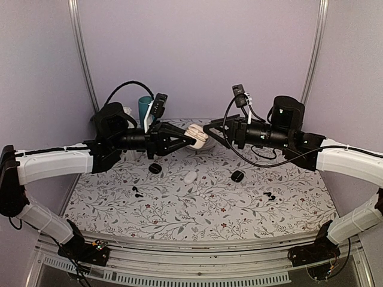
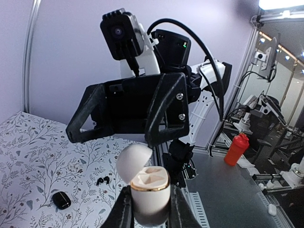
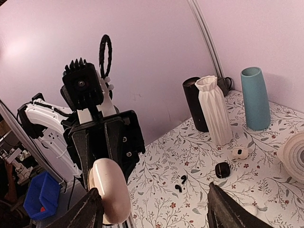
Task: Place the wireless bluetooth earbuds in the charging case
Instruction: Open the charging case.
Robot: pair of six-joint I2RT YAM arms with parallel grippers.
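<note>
The left gripper [image 1: 189, 141] is clamped on the charging case [image 2: 151, 192], held in the air over the far middle of the table [image 1: 179, 215] with its lid [image 2: 134, 159] swung up. The right gripper [image 2: 111, 137] faces it at close range, jaws wide apart and empty. Principal risk: the right gripper closes in and strikes the raised lid or the glossy shell, twisting or slipping the case out of a narrow side-grip. Second risk: the small white earbuds barely stand out on the pale table, so a black pair may be picked by mistake. Whether the wells are already filled cannot be told. Count: one charging case; two round black cases [image 1: 155, 168] [image 1: 237, 176]; one white oval object [image 1: 190, 176]; small white earbuds near it; two clusters of black earbuds [image 1: 136, 191] [image 1: 269, 195], individual pieces too small to number; one teal vase [image 3: 255, 97], one white pleated vase [image 3: 216, 109], one black cylinder [image 3: 194, 102].
</note>
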